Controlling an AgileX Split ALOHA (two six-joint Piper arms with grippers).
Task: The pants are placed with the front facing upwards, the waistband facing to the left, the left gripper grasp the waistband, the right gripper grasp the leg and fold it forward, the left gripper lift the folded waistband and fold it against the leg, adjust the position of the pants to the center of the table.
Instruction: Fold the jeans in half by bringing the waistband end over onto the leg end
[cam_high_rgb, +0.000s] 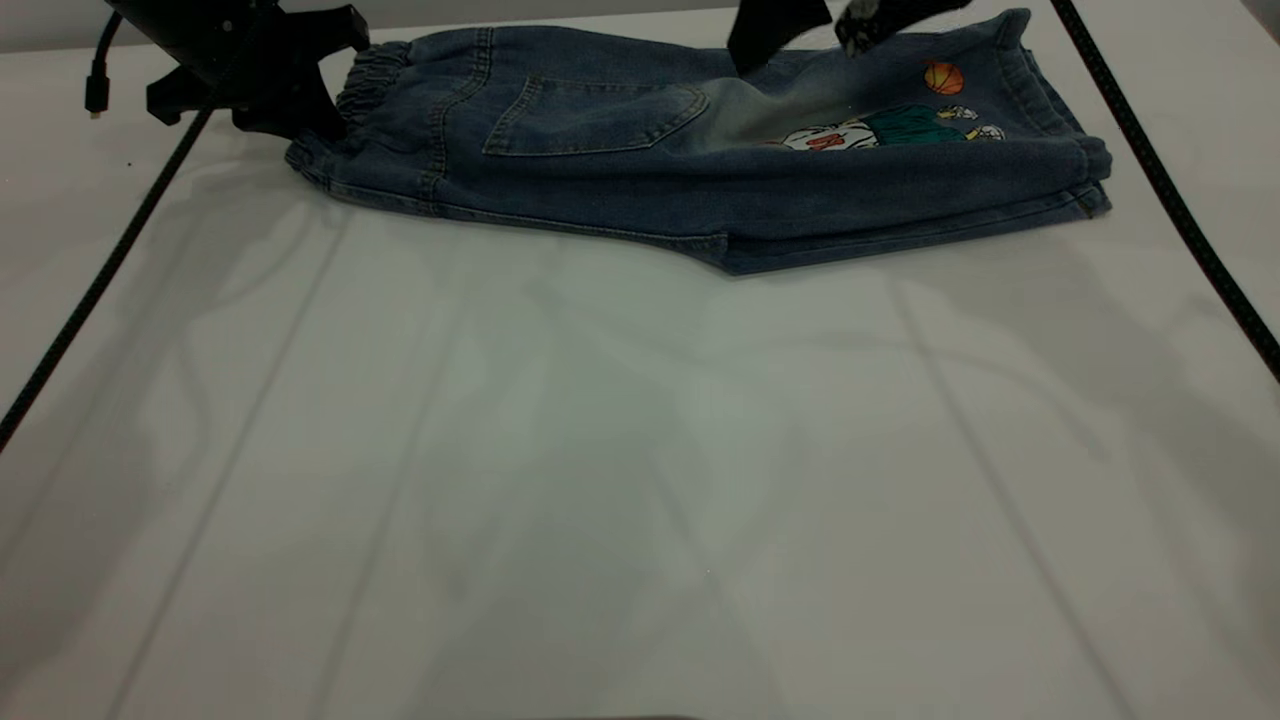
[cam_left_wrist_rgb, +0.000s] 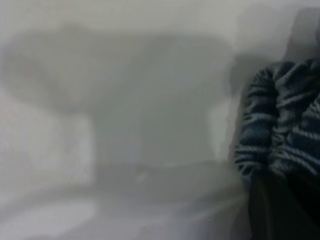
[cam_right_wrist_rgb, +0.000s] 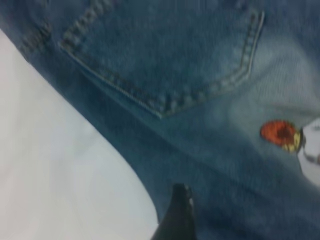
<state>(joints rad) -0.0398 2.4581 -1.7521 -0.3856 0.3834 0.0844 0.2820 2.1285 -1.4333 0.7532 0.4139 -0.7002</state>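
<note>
The pants (cam_high_rgb: 700, 160) lie folded lengthwise at the far side of the table (cam_high_rgb: 640, 450), back pocket up, with the basketball print (cam_high_rgb: 943, 77) near the leg end on the right. The ruffled waistband (cam_high_rgb: 372, 78) is the left end. My left gripper (cam_high_rgb: 300, 105) sits right against it, and in the left wrist view the gathered waistband (cam_left_wrist_rgb: 280, 120) fills one side. My right gripper (cam_high_rgb: 798, 55) hovers open well above the leg fabric, holding nothing. One of its fingers (cam_right_wrist_rgb: 179, 212) shows over the denim (cam_right_wrist_rgb: 190, 75) near the fold edge.
Black braided cables run down the left (cam_high_rgb: 90, 290) and right (cam_high_rgb: 1180, 210) sides of the table. The table's back edge is just behind the pants. The wide white surface stretches from the pants toward the camera.
</note>
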